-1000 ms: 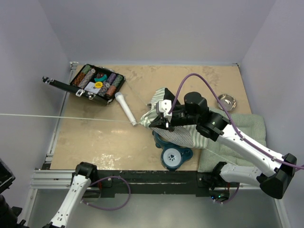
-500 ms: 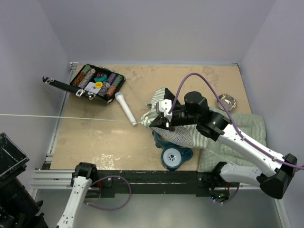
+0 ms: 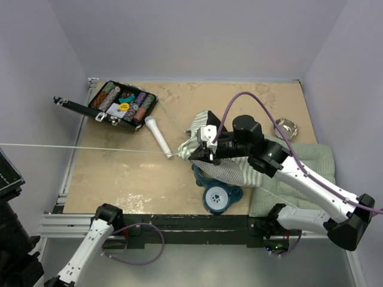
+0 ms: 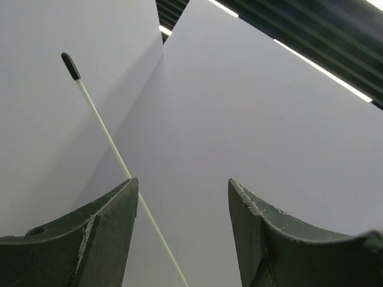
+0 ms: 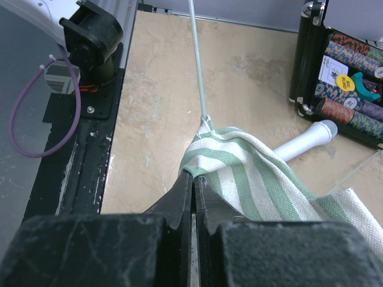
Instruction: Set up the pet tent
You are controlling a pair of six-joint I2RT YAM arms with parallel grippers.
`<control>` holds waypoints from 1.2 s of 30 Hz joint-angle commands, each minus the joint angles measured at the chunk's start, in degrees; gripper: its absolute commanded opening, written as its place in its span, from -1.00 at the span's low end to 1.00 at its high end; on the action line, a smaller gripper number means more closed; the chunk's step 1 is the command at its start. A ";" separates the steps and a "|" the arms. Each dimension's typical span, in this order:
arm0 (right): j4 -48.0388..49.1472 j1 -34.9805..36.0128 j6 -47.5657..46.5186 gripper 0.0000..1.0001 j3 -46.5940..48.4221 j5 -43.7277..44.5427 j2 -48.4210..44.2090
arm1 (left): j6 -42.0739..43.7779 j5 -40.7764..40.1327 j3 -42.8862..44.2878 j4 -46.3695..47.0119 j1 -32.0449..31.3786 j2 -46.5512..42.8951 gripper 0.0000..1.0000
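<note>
The pet tent is a crumpled heap of green-and-white striped fabric right of the table's middle, also seen in the right wrist view. My right gripper is shut on the tent's left corner. A thin white pole runs from that corner left past the table edge. My left gripper is open, off the table at the far left and pointing up at the wall. The black-tipped pole passes between its jaws close to the left finger, ungripped.
An open case of poker chips lies at the back left with a white microphone beside it. A teal double bowl stand sits under the tent's near side. A green checked cushion and a steel bowl are at the right.
The left arm's wrist has shifted at the far left edge, rising higher in view. The right gripper, tent and pole have stayed put.
</note>
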 commanded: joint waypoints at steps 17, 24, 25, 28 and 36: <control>1.18 0.02 -0.81 -1.00 1.77 0.27 -1.26 | 6.44 -7.07 -1.27 7.93 -2.66 1.87 0.30; 1.27 0.28 -1.07 -1.00 1.50 0.18 -0.99 | 7.49 -9.18 -2.78 11.54 -3.89 2.83 0.35; 1.27 0.37 -1.07 -1.00 1.50 0.18 -0.91 | 8.02 -9.44 -2.43 11.98 -4.67 3.36 0.35; 1.36 0.37 -1.25 -1.00 1.76 0.18 -0.38 | 10.48 -9.98 -1.11 13.91 -6.78 5.12 0.33; 1.62 0.55 -1.34 -1.00 2.12 -0.35 0.33 | 11.90 -7.52 1.97 16.64 -11.97 9.69 0.16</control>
